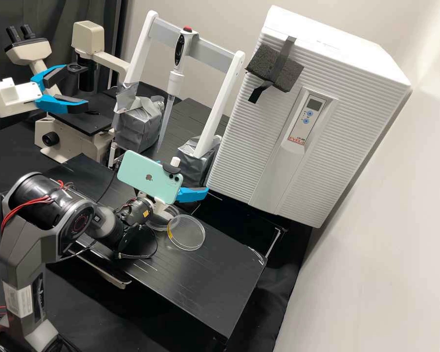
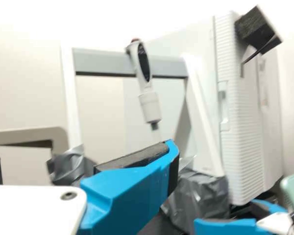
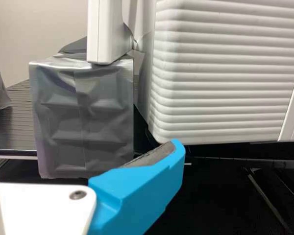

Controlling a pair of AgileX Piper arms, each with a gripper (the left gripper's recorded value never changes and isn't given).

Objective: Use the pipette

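Left end effector [image 1: 76, 88] gapes; slim white pipette [image 1: 175, 80], red-topped, hangs

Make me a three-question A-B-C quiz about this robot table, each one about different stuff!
1. Where is the pipette? A in a gripper B hanging on the white rack C lying down
2. What colour are the left gripper's fingers? A red B blue C yellow
3. The left gripper is: A open B shut on the pipette C shut, empty
Answers: 1 B, it hangs from the rack's crossbar. 2 B, both are bright blue. 3 A, its fingers stand apart with nothing between.
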